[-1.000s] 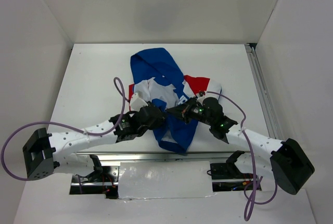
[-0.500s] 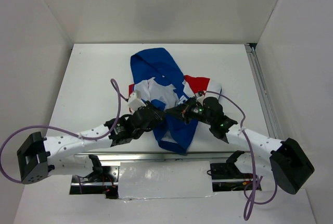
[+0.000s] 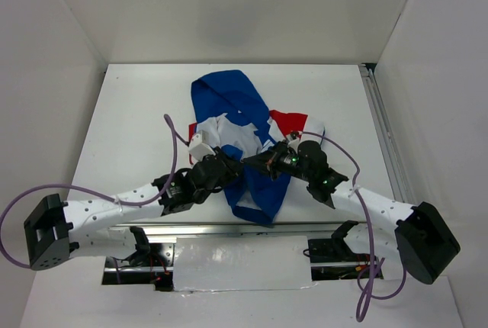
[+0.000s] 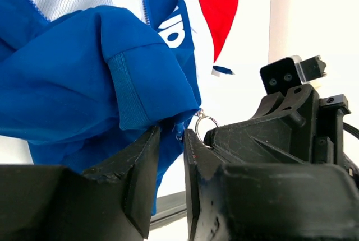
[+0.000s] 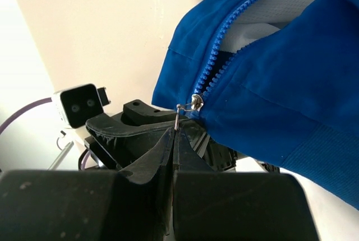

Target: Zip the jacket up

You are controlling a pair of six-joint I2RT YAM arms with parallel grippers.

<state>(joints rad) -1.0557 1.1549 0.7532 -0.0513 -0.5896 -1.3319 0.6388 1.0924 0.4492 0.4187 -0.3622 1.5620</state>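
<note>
The jacket (image 3: 229, 99) lies bunched in the middle of the table: blue, with red and white panels and a pale lining. Both grippers meet at its near end. My right gripper (image 3: 248, 162) is shut on the metal pull ring (image 5: 177, 115) of the zipper slider (image 5: 196, 102), and open zipper teeth run up from it. My left gripper (image 4: 171, 134) stands open with a narrow gap. The blue hem (image 4: 132, 101) hangs at its fingertips, and the pull ring (image 4: 205, 123) shows just to the right. In the top view my left gripper (image 3: 235, 168) faces the right one.
A metal rail (image 3: 381, 130) runs along the table's right side. White walls enclose the table on three sides. A metal bar (image 3: 191, 229) marks the near edge. Purple cables (image 3: 174, 137) loop above both arms.
My left arm's elbow has swung left and lower, and its gripper has shifted slightly at the hem. The right gripper and the jacket have stayed put.
</note>
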